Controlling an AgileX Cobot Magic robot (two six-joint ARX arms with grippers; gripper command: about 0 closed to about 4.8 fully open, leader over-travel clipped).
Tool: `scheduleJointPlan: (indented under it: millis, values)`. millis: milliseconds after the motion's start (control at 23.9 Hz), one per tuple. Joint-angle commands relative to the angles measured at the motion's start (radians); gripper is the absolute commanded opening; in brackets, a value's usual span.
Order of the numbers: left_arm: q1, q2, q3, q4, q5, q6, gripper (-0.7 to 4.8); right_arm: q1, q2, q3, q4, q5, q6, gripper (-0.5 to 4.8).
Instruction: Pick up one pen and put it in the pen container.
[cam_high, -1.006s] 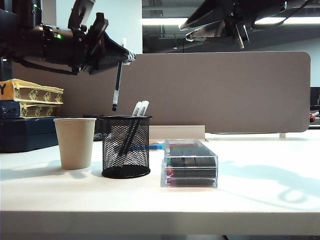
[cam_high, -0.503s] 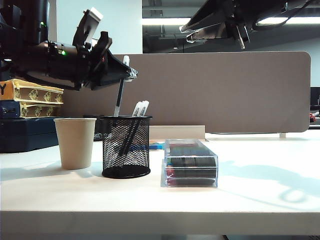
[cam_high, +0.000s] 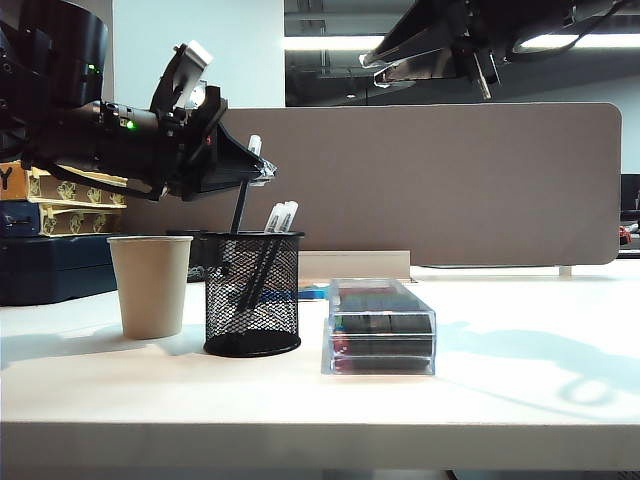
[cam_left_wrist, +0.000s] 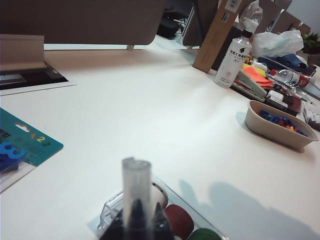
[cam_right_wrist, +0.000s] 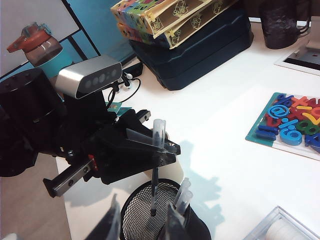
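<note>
A beige paper cup (cam_high: 150, 285) and a clear plastic box (cam_high: 381, 326) stand on the white table (cam_high: 520, 370).

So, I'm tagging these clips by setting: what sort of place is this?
Probably an office or lab desk: a grey desk divider, ceiling strip lights, and a pen container on the white table.
</note>
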Motion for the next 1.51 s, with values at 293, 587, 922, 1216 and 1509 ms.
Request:
scheduleJointPlan:
  millis: [293, 587, 922, 1216, 1509]
  values:
    - [0.0, -0.001, 0.005, -0.079, 0.004, 0.087, 0.17, -0.002, -0.005, 0.002, 0.008, 0.002, -0.007, 1.17]
    - [0.0, 0.0, 0.005, -0.08, 0.01, 0.086, 0.17, -0.002, -0.005, 0.002, 0.008, 0.002, -0.007, 1.17]
    - [0.0, 0.001, 0.005, -0.087, 0.011, 0.086, 0.27, -0.002, -0.005, 0.002, 0.008, 0.001, -0.007, 1.17]
    - [0.0, 0.001, 0.005, -0.086, 0.033, 0.086, 1.84, -0.002, -0.005, 0.002, -0.004, 0.007, -0.011, 1.17]
    - [0.0, 0.001, 0.005, -0.084, 0.029, 0.086, 1.84, -0.002, -0.005, 0.002, -0.007, 0.019, -0.014, 1.17]
